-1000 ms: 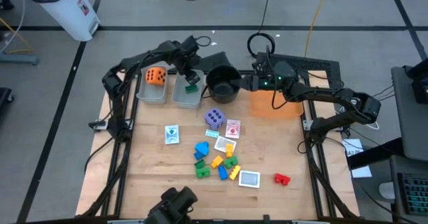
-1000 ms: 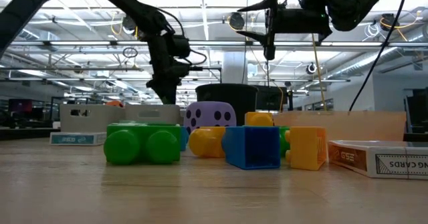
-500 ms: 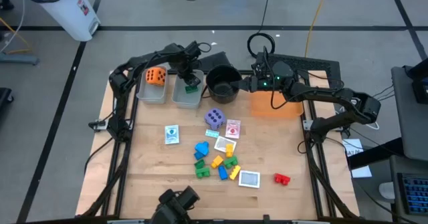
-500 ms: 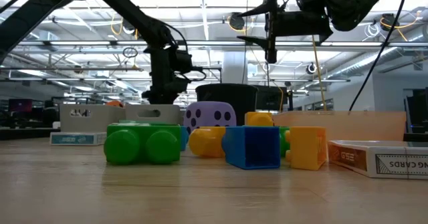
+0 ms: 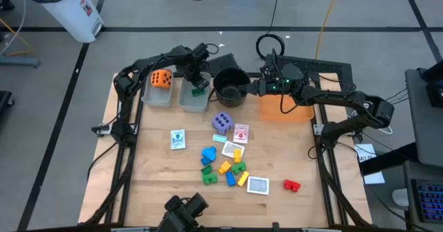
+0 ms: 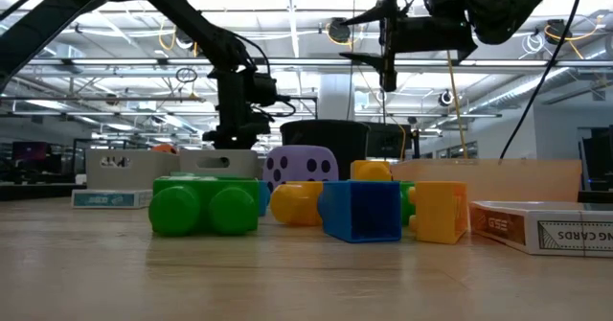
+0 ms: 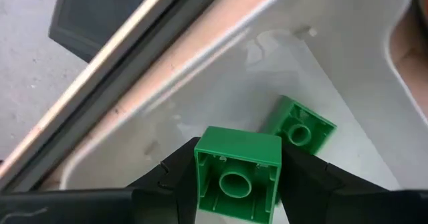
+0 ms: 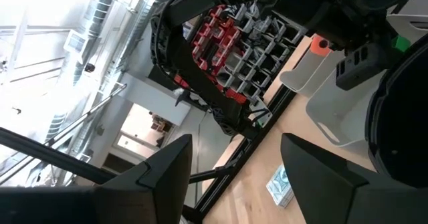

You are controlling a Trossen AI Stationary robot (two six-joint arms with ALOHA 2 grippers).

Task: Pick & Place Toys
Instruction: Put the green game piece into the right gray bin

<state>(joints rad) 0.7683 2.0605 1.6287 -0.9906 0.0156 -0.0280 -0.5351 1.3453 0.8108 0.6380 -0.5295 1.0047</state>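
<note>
My left gripper (image 5: pixel 196 82) points down into the right-hand one of two grey bins (image 5: pixel 185 102) at the table's far left and is shut on a green block (image 7: pixel 237 180). A second green block (image 7: pixel 299 129) lies on that bin's floor. An orange die (image 5: pixel 162 78) sits in the other bin (image 5: pixel 154 97). My right gripper (image 8: pixel 231 174) hangs level and open above the black pot (image 5: pixel 230 86), with nothing between its fingers. On the table lie a purple die (image 5: pixel 221 122), a heap of coloured blocks (image 5: pixel 225 166), a red block (image 5: pixel 291 185) and picture cards (image 5: pixel 178 139). My left gripper pinches the green block by two opposite side walls (image 7: pixel 200 177) between its two fingers (image 7: pixel 164 184), coming from above and pointing down. The block's hollow side faces the wrist. It hangs inside the bin, above the other green block; whether it touches the floor I cannot tell.
The pot stands just right of the bins, close to both grippers. An orange patch (image 5: pixel 284 107) covers the table's far right. More cards (image 5: pixel 240 133) (image 5: pixel 257 185) lie among the toys. Bare wood shows at the near left and far right.
My left gripper has gone down into the right-hand grey bin with the green block still between its fingers, rolling a little about its own line; it has kept still over the last half second.
</note>
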